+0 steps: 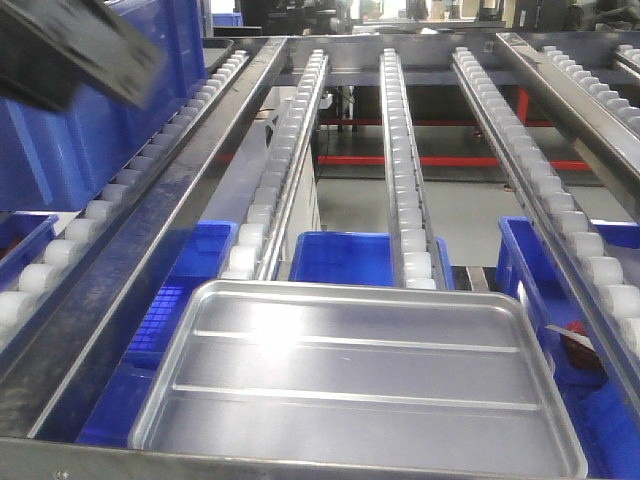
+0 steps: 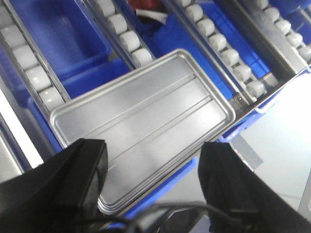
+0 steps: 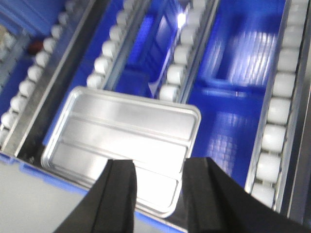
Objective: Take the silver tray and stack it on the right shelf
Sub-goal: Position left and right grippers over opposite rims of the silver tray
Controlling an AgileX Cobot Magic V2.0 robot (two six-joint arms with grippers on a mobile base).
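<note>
The silver tray point(image 1: 360, 400) lies flat at the front end of the middle shelf point(image 1: 405, 200), across two roller rails, with its two ribs running sideways. Nothing lies in it. In the left wrist view my left gripper point(image 2: 153, 145) hangs open above the near long edge of the tray point(image 2: 146, 121), with one finger point(image 2: 82, 165) over a corner and nothing held. In the right wrist view my right gripper point(image 3: 160, 162) is open above a near corner of the tray point(image 3: 121, 128), apart from it. A blurred black arm part point(image 1: 70, 50) shows at the top left.
Blue plastic bins point(image 1: 345, 255) stand under the rails, and a tall blue crate point(image 1: 90, 130) sits on the left lane. Steel side rails with white rollers point(image 1: 590, 260) flank the tray. Grey floor point(image 2: 282, 145) lies beyond the shelf's front edge.
</note>
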